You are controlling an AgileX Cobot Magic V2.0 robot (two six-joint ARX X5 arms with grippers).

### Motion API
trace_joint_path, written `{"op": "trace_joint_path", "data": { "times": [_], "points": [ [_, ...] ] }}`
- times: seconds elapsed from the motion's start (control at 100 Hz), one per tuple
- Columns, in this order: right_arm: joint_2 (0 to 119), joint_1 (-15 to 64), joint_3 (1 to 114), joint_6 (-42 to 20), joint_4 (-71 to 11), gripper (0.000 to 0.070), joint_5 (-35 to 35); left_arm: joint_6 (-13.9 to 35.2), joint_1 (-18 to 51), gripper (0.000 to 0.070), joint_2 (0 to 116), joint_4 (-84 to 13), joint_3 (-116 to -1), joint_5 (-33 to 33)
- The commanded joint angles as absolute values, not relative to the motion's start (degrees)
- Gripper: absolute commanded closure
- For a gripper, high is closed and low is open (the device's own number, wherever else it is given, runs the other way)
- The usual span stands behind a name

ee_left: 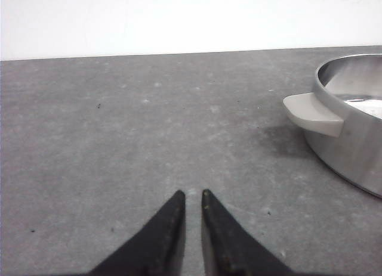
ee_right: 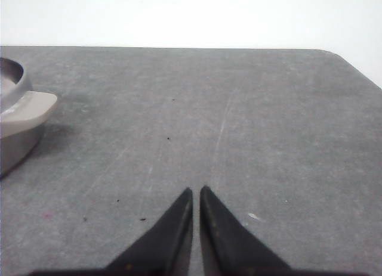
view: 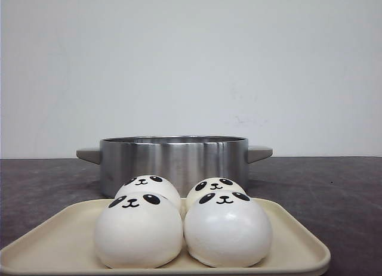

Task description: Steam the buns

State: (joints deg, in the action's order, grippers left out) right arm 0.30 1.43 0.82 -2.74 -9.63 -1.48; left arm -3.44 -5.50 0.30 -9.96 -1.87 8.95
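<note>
Buns [view: 179,225] sit on tray [view: 298,246]; left gripper [ee_left: 191,195] and right gripper [ee_right: 196,191] hover low over table [ee_left: 119,139], fingers nearly together.

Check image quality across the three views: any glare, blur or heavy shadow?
Front view: even soft light, the buns and tray sharp, mild reflections on the pot. Left wrist view: the end effector dark and slightly soft, a faint shadow under the pot handle. Right wrist view: similar, no glare.
</note>
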Motion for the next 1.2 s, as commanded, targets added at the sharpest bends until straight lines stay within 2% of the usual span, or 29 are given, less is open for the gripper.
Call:
{"op": "trace_joint_path", "data": {
  "times": [0.0,0.84,0.99,1.19],
  "points": [
    [0.2,1.4,0.7,-2.2,-8.9,0.0687,-1.5,-3.2,-5.6,0.0700,0.2,-10.3,-0.8,8.8],
    [0.2,1.4,0.7,-3.3,-8.6,0.0687,-1.7,-3.2,-5.6,0.0700,0.2,-10.3,-0.8,8.8],
    [0.2,1.4,0.7,-10.7,-7.6,0.0687,-4.0,-3.2,-5.6,0.0700,0.2,-10.3,-0.8,8.8],
    [0.2,1.4,0.8,-25.8,3.8,0.0690,-14.0,-2.5,-5.6,0.0700,0.2,-9.0,-0.8,8.9]
  ]
}}
